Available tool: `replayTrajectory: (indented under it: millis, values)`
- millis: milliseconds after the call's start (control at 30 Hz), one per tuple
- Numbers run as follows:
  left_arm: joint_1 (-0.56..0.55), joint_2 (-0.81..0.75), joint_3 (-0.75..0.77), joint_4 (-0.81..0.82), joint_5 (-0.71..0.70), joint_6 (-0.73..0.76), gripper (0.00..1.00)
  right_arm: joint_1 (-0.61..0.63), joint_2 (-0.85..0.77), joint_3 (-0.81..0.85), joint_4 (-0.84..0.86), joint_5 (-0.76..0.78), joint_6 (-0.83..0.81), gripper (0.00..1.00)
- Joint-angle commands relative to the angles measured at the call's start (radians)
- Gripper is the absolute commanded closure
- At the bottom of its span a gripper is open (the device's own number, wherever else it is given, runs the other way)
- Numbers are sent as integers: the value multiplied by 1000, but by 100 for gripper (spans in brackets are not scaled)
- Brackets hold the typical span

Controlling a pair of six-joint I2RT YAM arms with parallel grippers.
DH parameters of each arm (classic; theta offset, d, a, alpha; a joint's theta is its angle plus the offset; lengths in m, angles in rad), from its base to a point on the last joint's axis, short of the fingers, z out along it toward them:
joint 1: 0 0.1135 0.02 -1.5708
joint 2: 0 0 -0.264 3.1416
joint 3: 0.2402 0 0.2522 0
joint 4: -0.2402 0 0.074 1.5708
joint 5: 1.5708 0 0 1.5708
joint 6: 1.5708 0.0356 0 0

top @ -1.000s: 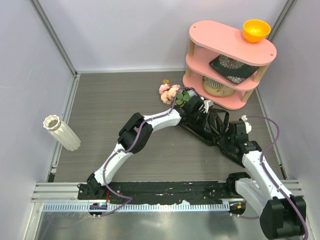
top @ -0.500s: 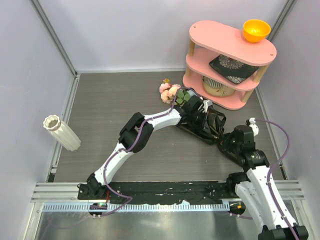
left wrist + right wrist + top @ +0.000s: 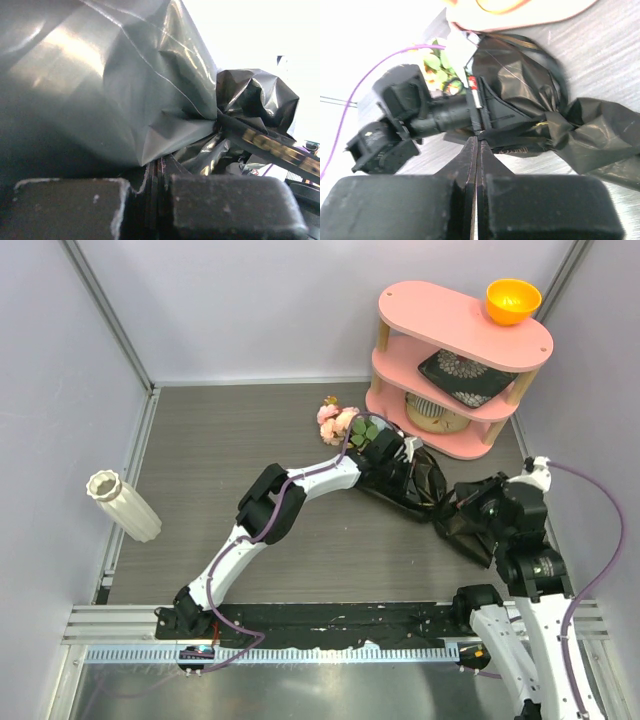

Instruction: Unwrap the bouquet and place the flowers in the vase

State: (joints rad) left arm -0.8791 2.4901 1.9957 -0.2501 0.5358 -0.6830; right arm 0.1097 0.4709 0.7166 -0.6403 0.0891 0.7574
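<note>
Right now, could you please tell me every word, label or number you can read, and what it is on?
Nothing can be read clearly.
Gold lettering on the black ribbon: too blurred to read.
Small red-and-white sticker on the left arm: too small to read.

Right gripper [image 3: 476, 142] pinched shut on black ribbon [image 3: 520, 131], crinkly black paper [image 3: 530, 75] beyond, left gripper [image 3: 479, 102] clamping it, green leaves [image 3: 437, 62] far left.

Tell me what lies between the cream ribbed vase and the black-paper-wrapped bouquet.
Top view: only bare grey table and the left arm's elbow separate vase and bouquet.
</note>
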Motion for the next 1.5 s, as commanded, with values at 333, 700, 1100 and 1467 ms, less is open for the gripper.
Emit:
replayTrajectory:
  millis: [333, 700, 1100, 1467]
  values:
    - [22, 70, -12, -63, -86, 23, 100, 4, 236, 770, 132, -51, -59, 99]
    - [22, 87, -6, -67, -91, 26, 100, 4, 423, 1306, 218, -62, -44, 99]
    - [22, 61, 32, -93, -83, 36, 100, 2, 542, 1421, 197, -210, 40, 99]
    - [22, -299, -44, -87, 44, 88, 71, 2, 414, 1011, 151, -499, -41, 99]
